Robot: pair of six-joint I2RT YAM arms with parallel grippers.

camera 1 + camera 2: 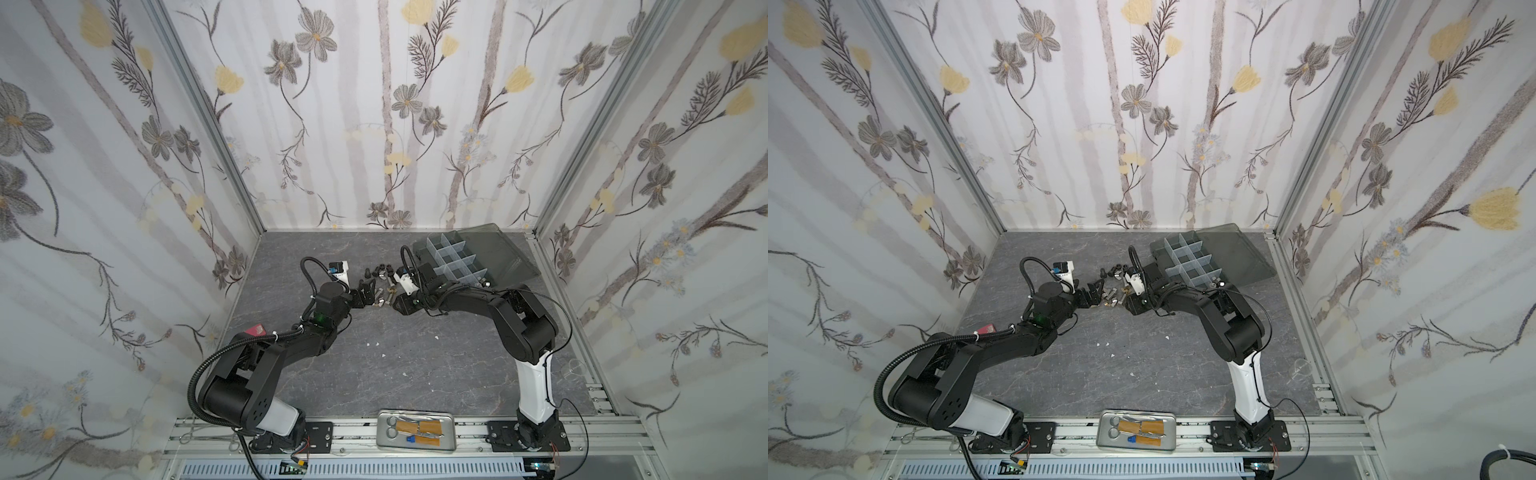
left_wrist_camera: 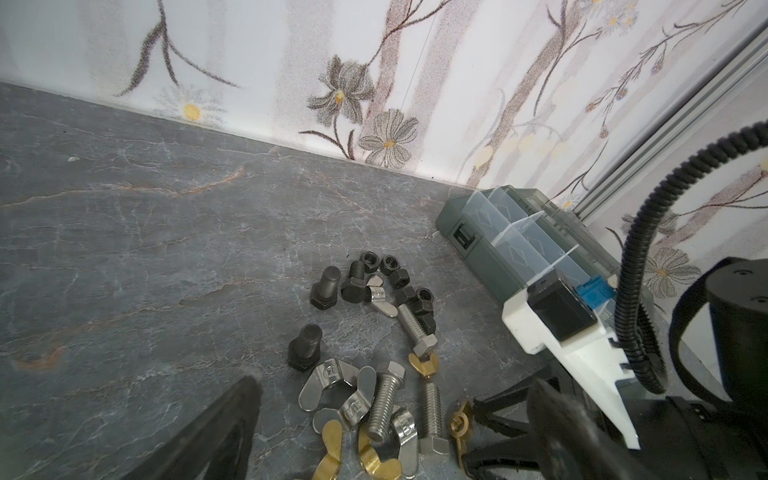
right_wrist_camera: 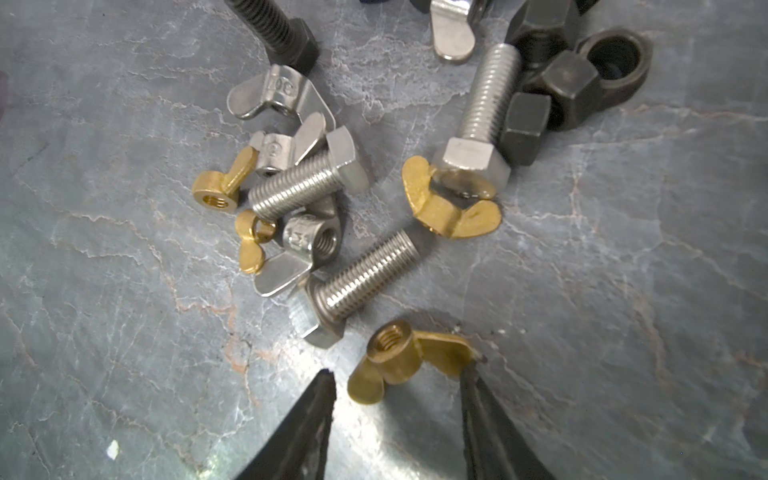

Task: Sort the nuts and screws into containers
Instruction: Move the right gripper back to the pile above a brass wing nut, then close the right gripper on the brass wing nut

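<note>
Brass wing nut (image 3: 409, 359) sits on the tabletop (image 3: 124, 332), barrel up, tilted on one wing. The right gripper (image 3: 399, 370) straddles it, jaws partly spread: one tip seems to touch a wing end, the other stands just clear. Not pinched.

The rest of the screws and nuts (image 2: 374, 332) lie loose in a heap between the two arms. None can be made out in the organizer box (image 1: 453, 259), which stands open beside the right arm, though cell contents are too small to tell.

Left gripper (image 1: 368, 295): jaws spread wide, held high at the far side of the same heap.

Risks, as judged:
- Uneven contact. With one tip on a wing first, closing would likely spin the nut or squirt it out sideways.
- Thin, slanted wings give a poor seat, so the nut may slip during the lift or the carry.
- A silver bolt (image 3: 361, 278) lies just beside the free tip. Its head could be nudged or caught in the pinch.
- Both arms are crowding one small heap. A reach from either could bump the other or scatter pieces.
- The cells are narrow, so a release off-centre could land the nut on a divider or in the wrong cell.
</note>
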